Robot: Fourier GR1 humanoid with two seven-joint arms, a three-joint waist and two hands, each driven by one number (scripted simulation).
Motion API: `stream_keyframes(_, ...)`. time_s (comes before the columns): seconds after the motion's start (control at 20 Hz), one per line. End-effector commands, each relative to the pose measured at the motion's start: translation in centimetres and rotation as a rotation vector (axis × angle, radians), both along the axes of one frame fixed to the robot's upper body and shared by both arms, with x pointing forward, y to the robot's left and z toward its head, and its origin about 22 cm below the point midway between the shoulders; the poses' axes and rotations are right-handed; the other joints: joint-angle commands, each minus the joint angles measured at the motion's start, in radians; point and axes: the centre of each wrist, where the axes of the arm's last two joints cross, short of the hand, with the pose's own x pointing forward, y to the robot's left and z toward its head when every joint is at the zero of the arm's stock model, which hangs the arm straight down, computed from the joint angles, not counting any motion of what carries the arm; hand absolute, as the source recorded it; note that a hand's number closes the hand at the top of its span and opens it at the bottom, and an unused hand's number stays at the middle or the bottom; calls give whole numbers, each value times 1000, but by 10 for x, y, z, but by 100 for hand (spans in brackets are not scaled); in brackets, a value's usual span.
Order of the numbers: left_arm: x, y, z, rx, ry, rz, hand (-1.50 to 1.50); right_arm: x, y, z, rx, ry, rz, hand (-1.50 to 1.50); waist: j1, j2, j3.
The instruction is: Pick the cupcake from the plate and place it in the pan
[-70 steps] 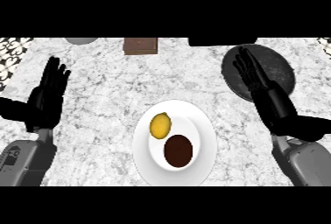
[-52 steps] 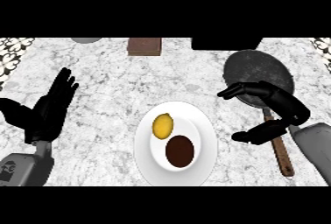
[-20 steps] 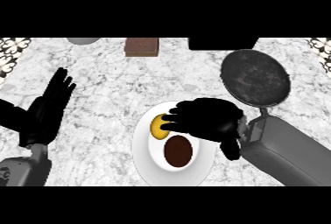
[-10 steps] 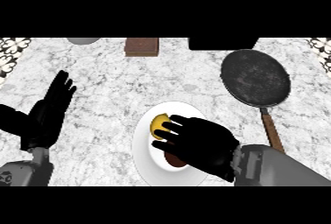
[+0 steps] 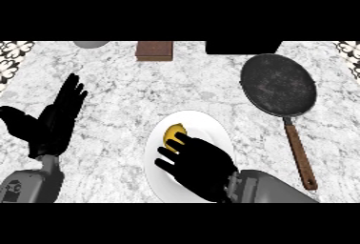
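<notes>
From the head view I see my right hand (image 5: pixel 200 167) lying over the white plate (image 5: pixel 215 131) — it hides the cupcake, so I cannot tell if it grips. A lemon (image 5: pixel 174 132) peeks out just beyond my fingers. The pan (image 5: pixel 277 86) sits well apart. My left hand (image 5: pixel 53 121) rests open.

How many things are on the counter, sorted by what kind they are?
Plates: 1, the white plate
Pans: 1, the dark pan
Yellow foods: 1, the lemon-like piece on the plate
Brown blocks: 1, at the far edge
Grey round things: 1, cut off at the far edge
Black boxes: 1, far edge
Cupcakes: 1, hidden under my right hand
Total: 7
</notes>
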Motion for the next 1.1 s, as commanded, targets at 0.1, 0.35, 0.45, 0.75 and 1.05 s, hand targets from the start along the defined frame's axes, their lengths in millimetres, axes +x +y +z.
stream_keyframes(0.1,7,15,0,25,-3,-6,0,21,26,-18,-23,-12,-36,-150,4,2,0)
stream_keyframes(0.35,-2,1,-8,-1,-15,18,0,4,20,-45,-23,13,-18,-150,0,0,0)
stream_keyframes(0.45,-12,4,-3,2,-2,6,0,25,21,-53,-46,15,-22,-150,4,1,0)
stream_keyframes(0.75,-12,-2,-27,-1,-16,-6,0,30,13,-66,-51,10,-14,-150,1,1,0)
stream_keyframes(1.05,-3,10,15,9,-24,-5,0,40,20,-86,3,45,-25,-150,5,1,0)
